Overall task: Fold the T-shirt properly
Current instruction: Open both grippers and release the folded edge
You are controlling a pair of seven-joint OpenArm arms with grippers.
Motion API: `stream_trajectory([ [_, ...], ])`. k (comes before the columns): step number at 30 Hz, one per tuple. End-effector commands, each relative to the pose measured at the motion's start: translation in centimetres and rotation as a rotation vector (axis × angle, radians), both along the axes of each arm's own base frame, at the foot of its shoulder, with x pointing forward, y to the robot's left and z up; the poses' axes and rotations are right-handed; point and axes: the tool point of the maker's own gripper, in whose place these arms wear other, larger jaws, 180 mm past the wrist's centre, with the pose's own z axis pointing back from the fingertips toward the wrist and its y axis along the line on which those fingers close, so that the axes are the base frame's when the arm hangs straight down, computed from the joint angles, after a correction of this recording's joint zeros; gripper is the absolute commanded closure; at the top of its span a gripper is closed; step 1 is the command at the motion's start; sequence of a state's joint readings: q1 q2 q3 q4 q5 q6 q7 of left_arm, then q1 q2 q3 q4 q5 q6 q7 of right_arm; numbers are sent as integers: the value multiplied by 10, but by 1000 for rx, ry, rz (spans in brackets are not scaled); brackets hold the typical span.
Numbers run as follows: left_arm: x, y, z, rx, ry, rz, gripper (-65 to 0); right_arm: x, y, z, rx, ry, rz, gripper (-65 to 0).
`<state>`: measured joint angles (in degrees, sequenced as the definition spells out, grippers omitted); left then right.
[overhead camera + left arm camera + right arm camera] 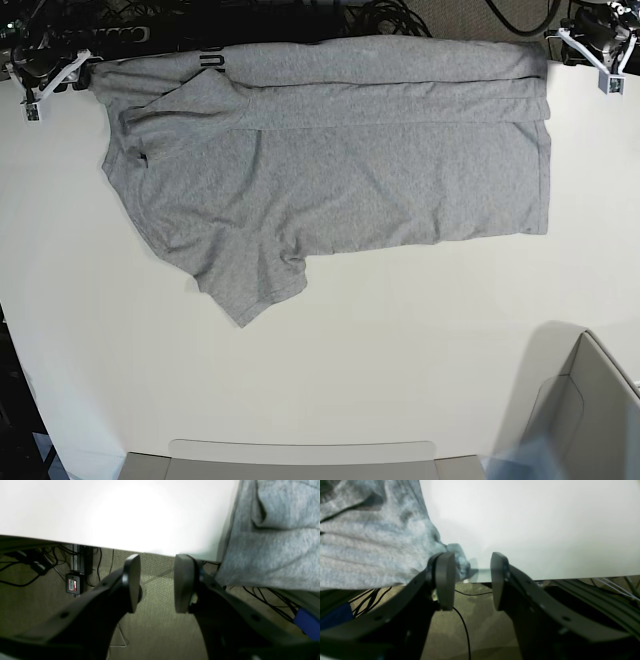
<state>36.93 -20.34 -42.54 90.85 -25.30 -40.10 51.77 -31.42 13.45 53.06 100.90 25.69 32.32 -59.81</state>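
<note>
The T-shirt (340, 180) lies spread across the far half of the white table (380, 350) in the base view, plain grey side up, its far strip folded over along the table's far edge. On that folded strip, near the left end, a few black block letters show; they are cut off by the fold and cannot be read. One sleeve juts toward the near side at lower left.

At the far left corner of the base view sits the right gripper (471, 580). Its wrist camera shows the jaws standing apart with nothing between them, poised at the table's edge, a bunched corner of grey cloth just beside the left pad. Dark cables (462, 620) trail over the carpet (475, 630) below.

At the far right corner is the left gripper (156, 582), also spread and empty, with the shirt's edge hanging over the table just to its right. A small black box (73, 585) on the floor bears a red-and-white label, too blurred to read.
</note>
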Motion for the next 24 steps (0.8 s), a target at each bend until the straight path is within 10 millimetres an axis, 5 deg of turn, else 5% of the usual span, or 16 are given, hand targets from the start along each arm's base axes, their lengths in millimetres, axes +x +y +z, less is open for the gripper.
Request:
stream_trajectory([
  [1,9,12,13,37,-31,-16,-233,7,-8,12,-30,-34,6,-242],
  [12,25,16,18,49,-63,-25,-233,30,-19,69,-153,-201,-9,-242],
  [15,49,14,28,61,-127,-41,-233,50,-18,85,-163,-282,-23,-241],
  [20,112,-6,66,96,-306,-104,-233,104,23,103,-130,-396,113,-241],
  [24,146,-15,78,87,-357,-123,-233,141,62,108,-78,-453,223,-240],
])
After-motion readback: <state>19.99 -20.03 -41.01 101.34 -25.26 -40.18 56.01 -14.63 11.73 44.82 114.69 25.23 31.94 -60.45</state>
